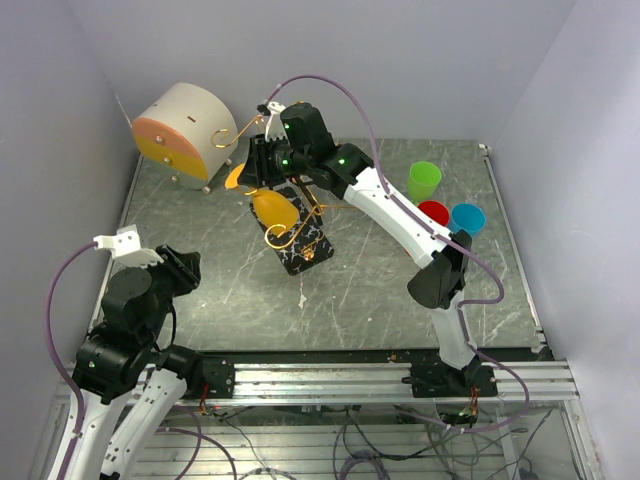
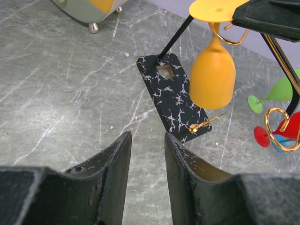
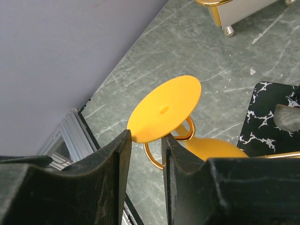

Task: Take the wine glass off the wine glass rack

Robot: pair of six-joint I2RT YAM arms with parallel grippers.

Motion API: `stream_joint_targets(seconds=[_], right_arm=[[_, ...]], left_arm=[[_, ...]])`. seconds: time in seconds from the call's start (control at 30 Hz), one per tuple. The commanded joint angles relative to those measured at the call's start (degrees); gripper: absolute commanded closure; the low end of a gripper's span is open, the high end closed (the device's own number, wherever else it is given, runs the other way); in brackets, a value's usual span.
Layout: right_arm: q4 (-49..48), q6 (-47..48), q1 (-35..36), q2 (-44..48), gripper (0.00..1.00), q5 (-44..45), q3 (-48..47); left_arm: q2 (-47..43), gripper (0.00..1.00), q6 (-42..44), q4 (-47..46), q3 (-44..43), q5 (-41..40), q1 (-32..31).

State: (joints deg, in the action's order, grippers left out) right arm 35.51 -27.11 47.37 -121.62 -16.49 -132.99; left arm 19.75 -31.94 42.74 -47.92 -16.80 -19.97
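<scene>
An orange wine glass hangs upside down from a gold wire arm of the wine glass rack, which stands on a black white-veined base. My right gripper is at the top of the rack. In the right wrist view it is open, its fingertips on either side of the near edge of the glass's round foot, above the gold loop. My left gripper is open and empty, raised at the near left. Its view shows the glass bowl and the base.
A round beige-and-orange drawer box stands at the back left. Green, red and blue cups stand at the right, beside my right arm. Walls close in the table on three sides.
</scene>
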Motion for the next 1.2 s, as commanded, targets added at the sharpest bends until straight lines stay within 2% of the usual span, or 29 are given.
stream_joint_targets(seconds=[0.0, 0.27, 0.8, 1.0, 1.17], right_arm=[[-0.42, -0.51, 0.05, -0.60, 0.68, 1.81, -1.23], [-3.95, -1.80, -0.43, 2.13, 0.55, 1.48, 2.81], [-4.45, -2.21, -0.75, 4.45, 0.53, 3.98, 4.34], [-6.51, -2.84, -0.94, 5.58, 0.50, 3.09, 6.77], [-6.13, -3.25, -0.98, 3.71, 0.51, 1.01, 4.07]], left_arm=[[-0.66, 0.55, 0.04, -0.73, 0.05, -0.96, 0.19], [-0.68, 0.55, -0.05, -0.73, 0.11, -0.98, 0.19], [-1.00, 0.55, -0.14, -0.64, 0.11, -1.13, 0.20], [-1.04, 0.55, -0.14, -0.64, 0.13, -1.13, 0.23], [-0.94, 0.55, -0.14, -0.65, 0.12, -1.13, 0.19]])
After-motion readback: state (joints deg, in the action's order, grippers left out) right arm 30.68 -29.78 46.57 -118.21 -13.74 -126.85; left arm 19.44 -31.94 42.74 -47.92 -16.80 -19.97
